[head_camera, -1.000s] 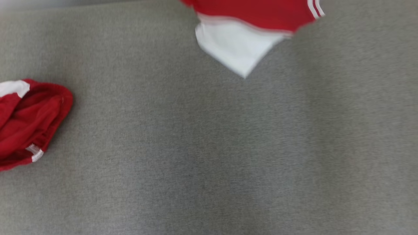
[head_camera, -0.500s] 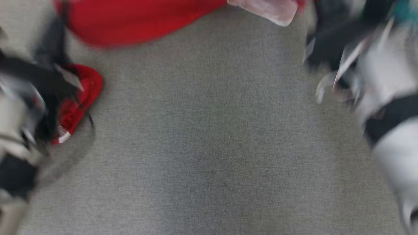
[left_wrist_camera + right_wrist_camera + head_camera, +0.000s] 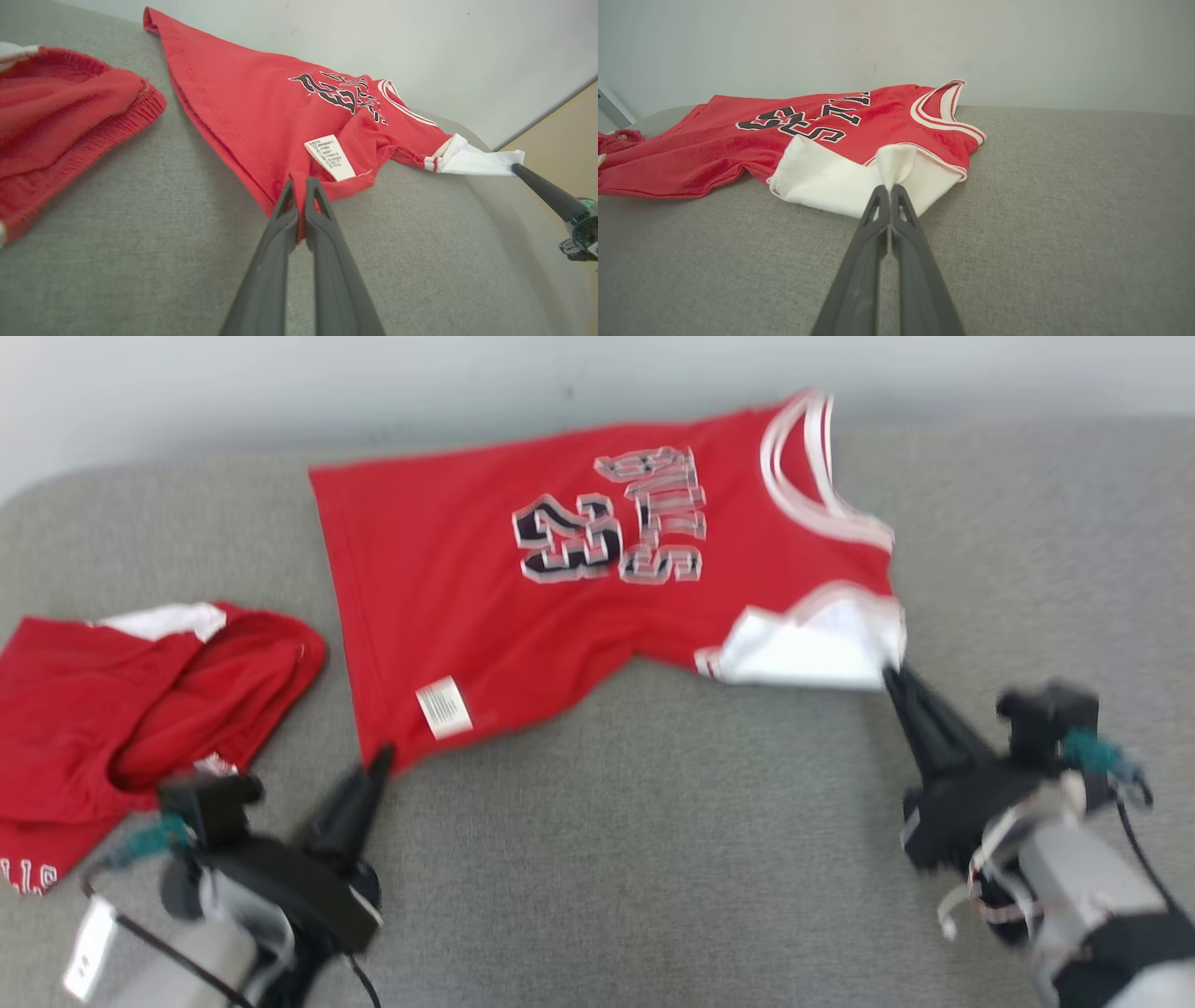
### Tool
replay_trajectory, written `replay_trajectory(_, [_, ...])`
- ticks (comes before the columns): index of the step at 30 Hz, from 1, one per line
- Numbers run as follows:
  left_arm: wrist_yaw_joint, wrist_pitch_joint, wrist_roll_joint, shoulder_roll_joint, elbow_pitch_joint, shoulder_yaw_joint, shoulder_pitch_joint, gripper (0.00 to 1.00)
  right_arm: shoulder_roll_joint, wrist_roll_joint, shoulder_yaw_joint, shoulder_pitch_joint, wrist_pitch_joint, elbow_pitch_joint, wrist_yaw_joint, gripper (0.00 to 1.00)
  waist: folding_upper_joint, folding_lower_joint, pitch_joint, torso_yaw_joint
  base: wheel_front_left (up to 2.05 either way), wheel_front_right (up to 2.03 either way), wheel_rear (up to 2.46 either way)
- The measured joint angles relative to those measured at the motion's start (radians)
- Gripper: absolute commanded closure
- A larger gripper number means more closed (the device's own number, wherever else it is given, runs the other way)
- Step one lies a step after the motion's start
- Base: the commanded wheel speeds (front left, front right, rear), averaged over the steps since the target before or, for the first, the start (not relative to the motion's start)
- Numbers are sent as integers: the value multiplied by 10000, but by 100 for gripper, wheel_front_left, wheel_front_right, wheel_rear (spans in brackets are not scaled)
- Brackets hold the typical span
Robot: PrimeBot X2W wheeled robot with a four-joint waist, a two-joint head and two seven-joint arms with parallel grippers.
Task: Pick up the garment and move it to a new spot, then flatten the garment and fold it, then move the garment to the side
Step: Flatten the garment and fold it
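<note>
Low over the cushion (image 3: 653, 859), left hand (image 3: 381, 755) and right hand (image 3: 888, 671) pinch the jersey (image 3: 448, 569).

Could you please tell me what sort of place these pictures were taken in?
Probably an indoor laundry-folding station: a wide grey fabric-covered surface, perhaps a padded table or couch, set against a plain pale wall, with a red jersey and another red garment lying on it.
</note>
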Motion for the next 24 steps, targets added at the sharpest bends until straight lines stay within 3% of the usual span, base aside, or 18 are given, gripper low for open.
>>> replay_trajectory(4, [0, -81, 203, -29, -48, -341, 698, 100, -253, -125, 430, 933, 2, -63, 0, 100, 0, 0, -563, -136, 0, 0, 0])
replay_trajectory(10, [10, -82, 219, 201, 146, -401, 1348, 100, -249, -21, 303, 1516, 0, -27, 0, 100, 0, 1, -1056, -469, 0, 0, 0])
replay_trajectory(21, [17, -86, 345, 128, 617, -339, 1284, 100, -525, 253, 370, 1739, 2, 249, 13, 100, 0, 5, -1014, -646, 0, 0, 0])
replay_trajectory(23, [13, -86, 347, 104, 681, -339, 1251, 100, -441, 410, 368, 1739, 2, 293, 13, 97, 0, 4, -1007, -653, 0, 0, 0])
replay_trajectory(24, [13, -88, 347, 102, 729, -339, 1223, 100, -401, 470, 362, 1739, 0, 305, 13, 71, 0, 4, -1006, -654, 0, 0, 0])
